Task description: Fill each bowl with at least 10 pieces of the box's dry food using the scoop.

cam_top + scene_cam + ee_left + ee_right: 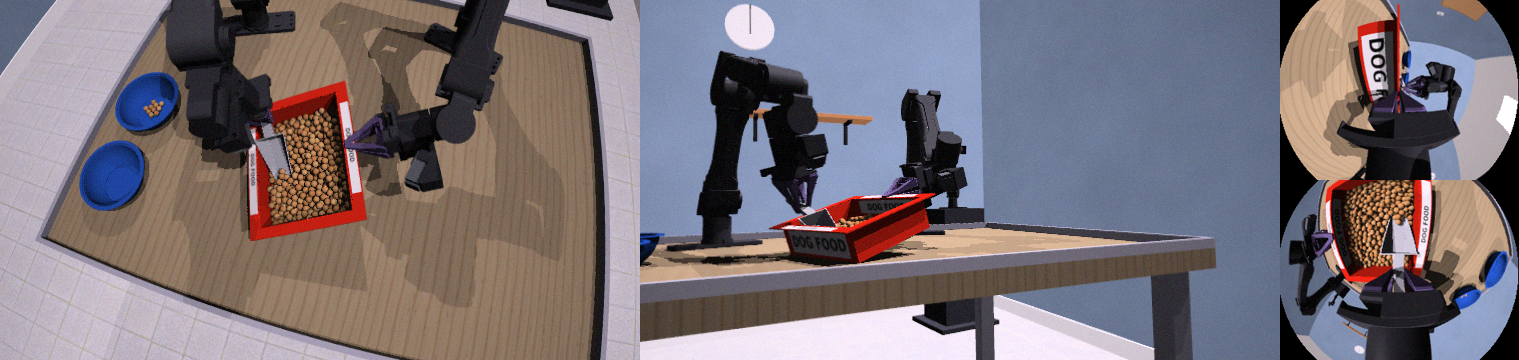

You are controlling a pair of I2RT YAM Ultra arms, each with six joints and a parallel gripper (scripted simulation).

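Observation:
The red dog food box (305, 160) is full of brown kibble and stands tilted, its side toward my left arm raised off the table (860, 232). My left gripper (350, 142) is shut on that side wall, which shows edge-on in the left wrist view (1383, 67). My right gripper (262, 127) is shut on the grey scoop (275, 152), whose mouth points down into the kibble near the opposite wall (1399, 238). The scoop's inside looks empty. The far blue bowl (147, 101) holds several pieces. The near blue bowl (112, 174) looks empty.
Both bowls stand at the table's edge, beyond my right arm from the box. The arm bases stand along the far side of the table. A raised dark rim runs round the wooden top.

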